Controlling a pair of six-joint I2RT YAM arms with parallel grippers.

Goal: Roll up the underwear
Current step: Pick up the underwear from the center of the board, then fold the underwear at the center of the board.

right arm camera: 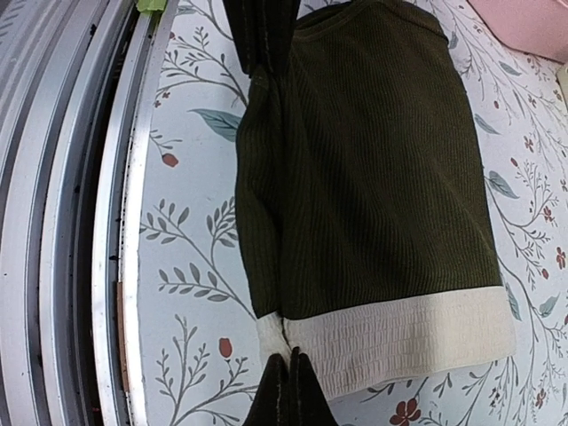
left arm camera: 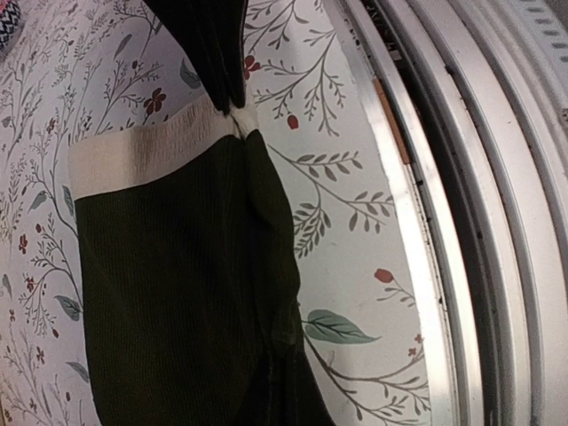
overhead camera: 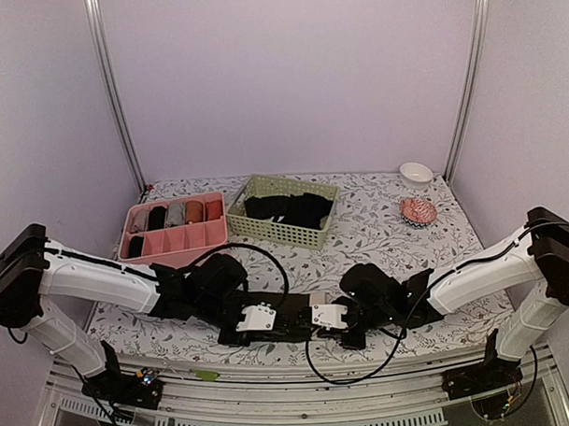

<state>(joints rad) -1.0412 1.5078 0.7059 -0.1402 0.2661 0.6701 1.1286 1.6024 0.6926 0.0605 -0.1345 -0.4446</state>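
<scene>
The underwear (overhead camera: 294,315) lies flat by the table's near edge, dark ribbed cloth (right arm camera: 364,169) with a cream waistband (right arm camera: 417,342) at one end. My right gripper (right arm camera: 290,366) is shut on the waistband's near corner; from the left wrist it shows as dark fingers (left arm camera: 222,62) pinching the cream strip (left arm camera: 133,155). My left gripper (left arm camera: 282,373) is shut on the opposite, dark end of the same near edge, its fingers hard to tell from the cloth; the right wrist view shows it (right arm camera: 264,64) clamped there. In the top view the left gripper (overhead camera: 279,321) and right gripper (overhead camera: 313,319) face each other.
A pink divided tray (overhead camera: 141,244) holds several rolled bundles at the back left. A green basket (overhead camera: 266,228) with black garments stands beside it. A white bowl (overhead camera: 416,173) and a reddish round object (overhead camera: 418,210) sit at the back right. Metal rails (right arm camera: 80,222) run just past the near edge.
</scene>
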